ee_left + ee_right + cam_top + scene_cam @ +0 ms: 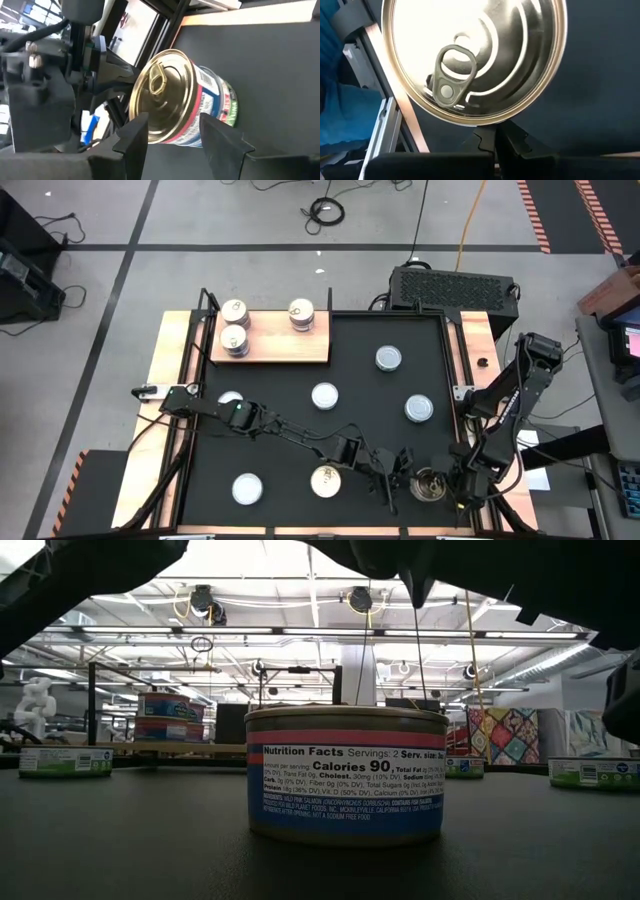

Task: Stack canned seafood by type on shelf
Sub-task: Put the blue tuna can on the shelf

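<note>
Gold-lidded can (172, 100): left wrist view shows left end effector (172, 137) fingers apart, flanking it; right wrist view shows right end effector (495, 142) fingers together below the lid.

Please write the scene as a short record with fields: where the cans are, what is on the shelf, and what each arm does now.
shelf: pale wooden board at the mat's far left, holding three stacks of cans
loose cans: seven on the black mat
gold-lid can: near front edge, upright, pull-tab on top
left gripper: open, beside the gold-lid can, fingers apart and not touching it
right gripper: shut, directly at the same can's other side
</note>
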You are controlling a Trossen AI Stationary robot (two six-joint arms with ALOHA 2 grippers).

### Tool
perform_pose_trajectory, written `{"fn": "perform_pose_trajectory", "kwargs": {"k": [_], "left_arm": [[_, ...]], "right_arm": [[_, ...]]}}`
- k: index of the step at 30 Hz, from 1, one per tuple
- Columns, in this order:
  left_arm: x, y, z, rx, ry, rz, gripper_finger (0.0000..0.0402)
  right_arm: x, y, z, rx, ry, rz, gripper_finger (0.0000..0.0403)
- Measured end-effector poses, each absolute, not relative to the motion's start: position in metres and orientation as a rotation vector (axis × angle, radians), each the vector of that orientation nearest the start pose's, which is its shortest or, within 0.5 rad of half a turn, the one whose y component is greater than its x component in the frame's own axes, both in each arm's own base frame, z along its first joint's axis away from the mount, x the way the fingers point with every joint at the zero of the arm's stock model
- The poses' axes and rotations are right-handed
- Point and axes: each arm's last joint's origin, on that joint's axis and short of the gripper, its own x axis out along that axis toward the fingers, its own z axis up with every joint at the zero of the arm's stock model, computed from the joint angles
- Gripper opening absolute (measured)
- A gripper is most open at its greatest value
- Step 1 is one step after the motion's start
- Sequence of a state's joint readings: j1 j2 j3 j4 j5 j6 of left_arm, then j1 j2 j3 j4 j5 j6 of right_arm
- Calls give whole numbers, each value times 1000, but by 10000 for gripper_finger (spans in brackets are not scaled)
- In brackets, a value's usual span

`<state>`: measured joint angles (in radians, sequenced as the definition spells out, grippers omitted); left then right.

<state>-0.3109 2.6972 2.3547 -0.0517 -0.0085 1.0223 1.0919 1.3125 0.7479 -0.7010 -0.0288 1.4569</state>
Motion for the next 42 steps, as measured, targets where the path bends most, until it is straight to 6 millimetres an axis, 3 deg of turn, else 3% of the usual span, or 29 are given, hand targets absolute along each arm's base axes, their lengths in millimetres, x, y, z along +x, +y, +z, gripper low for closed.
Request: {"fn": "perform_pose_trajectory", "kwargs": {"k": [18, 42], "left_arm": [[569, -185, 153, 1215, 204, -466, 178], [565, -191, 149, 1255, 205, -546, 171]], "right_arm": [[106, 194, 186, 498, 1466, -35, 0], [117, 187, 186, 501, 1455, -41, 0]]}}
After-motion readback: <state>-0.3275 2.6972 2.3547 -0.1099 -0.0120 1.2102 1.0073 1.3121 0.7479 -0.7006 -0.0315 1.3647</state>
